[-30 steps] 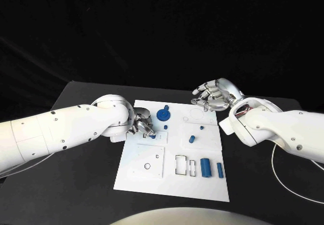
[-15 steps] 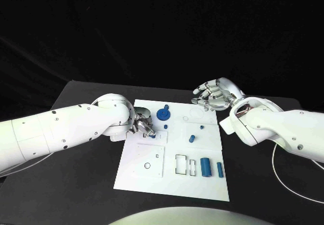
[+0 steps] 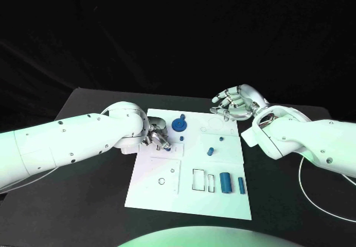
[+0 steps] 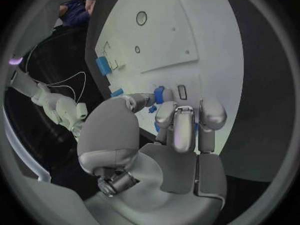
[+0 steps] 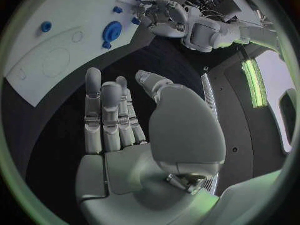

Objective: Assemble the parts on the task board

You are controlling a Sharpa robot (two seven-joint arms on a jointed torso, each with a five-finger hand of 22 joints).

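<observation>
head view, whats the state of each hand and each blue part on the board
left hand: fingers curled down on a small blue part at the task board's left edge
right hand: raised over the board's far right corner, fingers apart, holding nothing
blue gear: flat on the board
two blue cylinders: lying side by side, near right
blue peg: untouched mid-board

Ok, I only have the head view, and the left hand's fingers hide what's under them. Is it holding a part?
Observer: In the left wrist view, the left hand seems to pinch a small blue part between its thumb and a finger.
Operator: Anything close by to aim for?
Observer: A small rectangular slot in the task board lies right beside the fingertips.
Operator: And the right hand's palm?
Observer: The right hand holds nothing; its fingers are partly curled and apart.
</observation>
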